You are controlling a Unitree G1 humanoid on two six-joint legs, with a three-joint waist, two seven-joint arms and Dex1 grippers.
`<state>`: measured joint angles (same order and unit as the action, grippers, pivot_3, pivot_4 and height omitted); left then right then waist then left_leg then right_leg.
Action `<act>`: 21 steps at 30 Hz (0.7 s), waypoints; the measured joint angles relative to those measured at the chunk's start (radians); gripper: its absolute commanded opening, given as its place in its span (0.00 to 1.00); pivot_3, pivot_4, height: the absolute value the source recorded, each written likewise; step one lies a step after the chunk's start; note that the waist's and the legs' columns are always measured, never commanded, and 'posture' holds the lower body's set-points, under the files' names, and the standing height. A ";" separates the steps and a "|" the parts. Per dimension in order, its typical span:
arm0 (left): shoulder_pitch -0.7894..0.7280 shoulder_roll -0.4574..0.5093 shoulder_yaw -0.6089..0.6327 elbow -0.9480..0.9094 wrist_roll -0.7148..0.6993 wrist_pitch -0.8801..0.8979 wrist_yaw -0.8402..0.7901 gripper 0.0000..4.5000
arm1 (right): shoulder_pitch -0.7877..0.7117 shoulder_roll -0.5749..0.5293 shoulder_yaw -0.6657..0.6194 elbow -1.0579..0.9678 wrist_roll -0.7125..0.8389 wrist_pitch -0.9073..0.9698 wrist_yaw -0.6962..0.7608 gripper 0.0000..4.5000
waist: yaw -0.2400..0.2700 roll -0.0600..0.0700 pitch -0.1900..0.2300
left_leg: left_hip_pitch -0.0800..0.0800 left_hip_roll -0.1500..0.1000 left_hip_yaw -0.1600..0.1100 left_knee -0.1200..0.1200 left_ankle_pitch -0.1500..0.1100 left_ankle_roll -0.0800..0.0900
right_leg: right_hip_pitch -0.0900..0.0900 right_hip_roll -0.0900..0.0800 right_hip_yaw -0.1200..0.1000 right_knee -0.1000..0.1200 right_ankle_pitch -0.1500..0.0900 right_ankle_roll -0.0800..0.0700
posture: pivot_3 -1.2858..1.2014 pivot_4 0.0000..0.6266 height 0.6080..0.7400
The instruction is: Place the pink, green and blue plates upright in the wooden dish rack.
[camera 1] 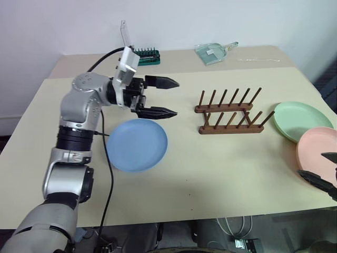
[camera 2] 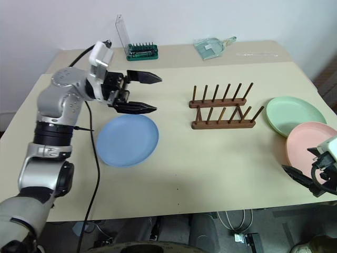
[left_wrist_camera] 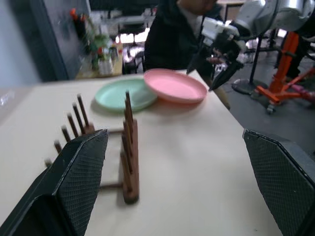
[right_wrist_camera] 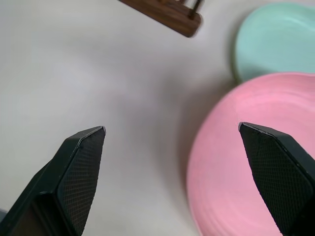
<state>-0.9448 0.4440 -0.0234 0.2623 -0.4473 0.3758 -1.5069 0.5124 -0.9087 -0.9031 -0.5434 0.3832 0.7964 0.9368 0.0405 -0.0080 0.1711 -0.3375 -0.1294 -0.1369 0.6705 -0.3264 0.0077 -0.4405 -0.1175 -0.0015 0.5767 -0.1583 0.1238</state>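
The blue plate [camera 1: 137, 145] lies flat on the table's left half. My left gripper [camera 1: 176, 97] hovers open and empty over the plate's far edge, pointing toward the wooden dish rack [camera 1: 230, 113], which stands with nothing in it at mid-table. To the right of the rack lies the green plate [camera 1: 301, 120], with the pink plate [camera 1: 318, 150] nearer me and overlapping its rim. My right gripper [camera 1: 310, 163] is open over the pink plate's near-left edge, holding nothing. The right wrist view shows the pink plate [right_wrist_camera: 256, 162] between its spread fingers.
A green tool holder [camera 1: 145, 55] with a raised clear lid and a clear dustpan [camera 1: 213, 51] sit along the table's far edge. A black cable [camera 1: 109, 174] hangs from my left arm beside the blue plate. A person [left_wrist_camera: 172, 34] stands beyond the table's right end.
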 measured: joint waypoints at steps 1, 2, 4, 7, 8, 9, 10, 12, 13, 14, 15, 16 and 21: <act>0.002 -0.017 -0.002 0.006 -0.002 -0.019 -0.004 1.00 | 0.015 0.009 0.015 0.000 -0.021 -0.018 -0.011 0.99 | 0.000 0.000 0.000 | 0.000 0.000 0.000 0.000 0.000 0.000 | 0.000 0.000 0.000 0.000 0.000 0.000 | 0.52 0.24 1.00; 0.005 -0.026 -0.003 0.007 -0.003 -0.033 -0.006 1.00 | 0.024 0.021 0.028 0.000 -0.033 -0.029 -0.020 0.99 | 0.000 0.000 0.000 | 0.000 0.000 0.000 0.000 0.000 0.000 | 0.000 0.000 0.000 0.000 0.001 -0.001 | 0.52 0.24 1.00; 0.014 -0.027 -0.005 0.008 -0.004 -0.038 -0.008 1.00 | 0.027 0.043 0.051 0.000 -0.048 -0.039 -0.040 0.99 | -0.003 0.000 0.000 | 0.000 0.000 0.000 0.000 0.001 -0.002 | -0.001 0.000 0.001 0.000 0.001 -0.002 | 0.52 0.24 1.00; 0.036 -0.023 -0.005 -0.011 -0.020 -0.027 -0.018 1.00 | 0.033 0.070 0.110 0.017 -0.096 -0.067 -0.093 0.99 | -0.004 0.000 0.000 | 0.000 0.000 0.000 0.000 0.001 -0.002 | -0.001 0.000 0.001 0.000 0.001 -0.002 | 0.52 0.24 1.00; 0.049 -0.021 -0.005 -0.024 -0.024 -0.020 -0.017 1.00 | 0.035 0.084 0.134 0.033 -0.114 -0.077 -0.114 0.99 | -0.002 0.000 0.000 | 0.000 0.000 0.000 0.000 0.001 -0.001 | -0.001 0.000 0.001 0.000 0.001 -0.002 | 0.52 0.24 1.00; 0.060 -0.017 -0.006 -0.033 -0.026 -0.012 -0.018 1.00 | 0.036 0.100 0.160 0.050 -0.128 -0.084 -0.129 0.99 | -0.001 0.000 0.000 | 0.000 0.000 0.000 0.000 0.001 -0.001 | -0.001 0.000 0.001 0.000 0.001 -0.002 | 0.52 0.24 1.00; 0.069 -0.008 -0.010 -0.039 -0.026 -0.009 -0.020 1.00 | 0.034 0.107 0.179 0.062 -0.135 -0.085 -0.140 0.99 | 0.000 0.000 0.000 | 0.000 0.000 0.000 0.000 0.001 -0.001 | -0.001 0.000 0.001 0.000 0.001 -0.003 | 0.52 0.24 1.00; 0.081 0.012 -0.025 -0.049 -0.026 -0.006 -0.026 1.00 | 0.020 0.114 0.195 0.091 -0.136 -0.080 -0.158 0.87 | -0.001 0.000 0.000 | 0.000 0.000 0.000 0.000 0.000 0.000 | -0.001 0.000 0.001 0.000 0.001 -0.003 | 0.52 0.24 1.00; 0.088 0.026 -0.036 -0.058 -0.024 0.000 -0.033 1.00 | 0.000 0.115 0.195 0.107 -0.137 -0.074 -0.168 0.81 | -0.001 0.000 0.000 | 0.000 0.000 0.000 0.000 0.000 0.000 | -0.001 0.000 0.001 0.000 0.001 -0.003 | 0.52 0.24 1.00; 0.092 0.031 -0.043 -0.064 -0.022 0.003 -0.037 1.00 | -0.009 0.115 0.194 0.119 -0.140 -0.072 -0.178 0.69 | -0.001 0.001 0.000 | 0.000 0.000 0.000 0.000 0.000 0.000 | -0.001 0.000 0.001 0.000 0.001 -0.002 | 0.52 0.24 1.00; 0.095 0.032 -0.047 -0.071 -0.021 0.003 -0.039 1.00 | -0.012 0.113 0.196 0.126 -0.145 -0.074 -0.185 0.58 | -0.001 0.001 0.000 | 0.000 0.000 0.000 0.000 0.000 0.000 | -0.001 0.001 0.001 0.001 0.001 -0.003 | 0.52 0.24 1.00; 0.101 0.041 -0.060 -0.079 -0.021 0.005 -0.041 1.00 | -0.013 0.107 0.205 0.139 -0.155 -0.079 -0.190 0.47 | -0.001 0.001 0.000 | 0.000 0.000 0.000 -0.001 0.000 0.000 | -0.001 0.001 0.001 0.001 0.001 -0.003 | 0.52 0.24 1.00; 0.120 0.058 -0.078 -0.091 -0.023 0.012 -0.040 1.00 | -0.016 0.106 0.224 0.155 -0.174 -0.087 -0.204 0.01 | -0.001 0.001 0.000 | 0.000 0.000 0.000 -0.001 0.000 0.000 | -0.002 0.001 0.001 0.000 0.001 -0.003 | 0.52 0.24 1.00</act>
<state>-0.8246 0.5018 -0.1019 0.1716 -0.4699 0.3873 -1.5468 0.4966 -0.8028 -0.6794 -0.3887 0.2096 0.7096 0.7327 0.0394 -0.0073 0.1707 -0.3377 -0.1292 -0.1373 0.6693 -0.3264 0.0079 -0.4421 -0.1165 -0.0007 0.5771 -0.1571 0.1210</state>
